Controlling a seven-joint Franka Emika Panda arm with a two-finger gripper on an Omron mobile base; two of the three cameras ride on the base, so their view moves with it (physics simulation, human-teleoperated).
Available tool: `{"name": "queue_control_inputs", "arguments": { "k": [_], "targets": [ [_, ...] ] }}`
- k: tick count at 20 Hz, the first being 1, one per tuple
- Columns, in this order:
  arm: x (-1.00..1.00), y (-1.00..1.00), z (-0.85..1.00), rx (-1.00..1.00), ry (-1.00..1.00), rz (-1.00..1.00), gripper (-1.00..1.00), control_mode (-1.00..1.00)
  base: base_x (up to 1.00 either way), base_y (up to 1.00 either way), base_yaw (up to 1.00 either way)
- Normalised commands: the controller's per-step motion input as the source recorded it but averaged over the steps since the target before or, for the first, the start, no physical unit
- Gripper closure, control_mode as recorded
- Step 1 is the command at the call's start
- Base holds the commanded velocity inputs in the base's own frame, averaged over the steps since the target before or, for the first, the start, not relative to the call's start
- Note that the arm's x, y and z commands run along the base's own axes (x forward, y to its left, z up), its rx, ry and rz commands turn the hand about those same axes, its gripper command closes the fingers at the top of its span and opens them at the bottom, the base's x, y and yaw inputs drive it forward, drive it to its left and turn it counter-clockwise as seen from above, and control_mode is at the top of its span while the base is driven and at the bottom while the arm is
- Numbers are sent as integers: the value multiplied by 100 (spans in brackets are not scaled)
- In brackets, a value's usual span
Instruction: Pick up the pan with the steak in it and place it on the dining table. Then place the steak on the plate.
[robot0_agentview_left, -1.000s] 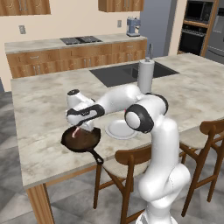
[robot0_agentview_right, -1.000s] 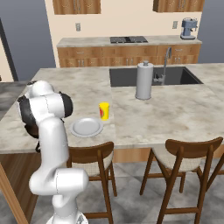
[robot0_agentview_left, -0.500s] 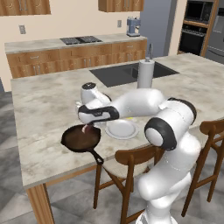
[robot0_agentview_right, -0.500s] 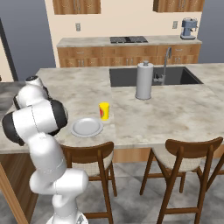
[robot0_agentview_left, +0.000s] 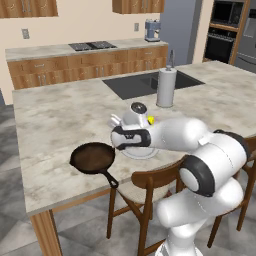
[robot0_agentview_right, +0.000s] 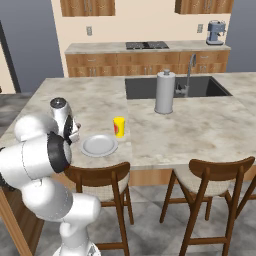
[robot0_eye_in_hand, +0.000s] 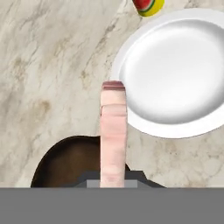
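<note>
The pan (robot0_agentview_left: 93, 157) sits on the bench (robot0_agentview_left: 55, 120) near its front edge, handle pointing off toward the chairs, and its dark bowl looks empty from the left base view, so the first half of the task reads as done. The steak (robot0_eye_in_hand: 113, 135) is now in the tool (robot0_eye_in_hand: 113, 177), which is closed on it edge-on: in the hand view the pink slab rises as a narrow upright strip from between the finger tips, its far end reaching just to the rim of the plate (robot0_eye_in_hand: 175, 74). That hold makes sense for a carry, since the meat hangs clear of the pan rim below while the hand travels across to the plate, which lies just beside the pan. The steak is between the two, over the gap and not yet over the plate's well. A yellow cup (robot0_agentview_right: 119, 126) stands just behind the plate, cut off at the top of the hand view. The finger tips themselves are mostly hidden by the slab, so the grip is probably firm but hard to confirm; in the base views the white arm covers the meat.
</note>
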Motion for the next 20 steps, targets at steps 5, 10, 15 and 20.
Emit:
{"name": "queue_control_inputs", "arguments": {
  "k": [5,10,15,20],
  "targets": [
    [18,-66,7,19,-6,10,100,-100,0,0,0],
    [20,-57,-5,11,0,16,100,-100,0,0,0],
    [21,-62,-15,7,0,15,100,-100,0,0,0],
    [6,-26,-7,2,0,7,100,-100,0,0,0]
  ]
}}
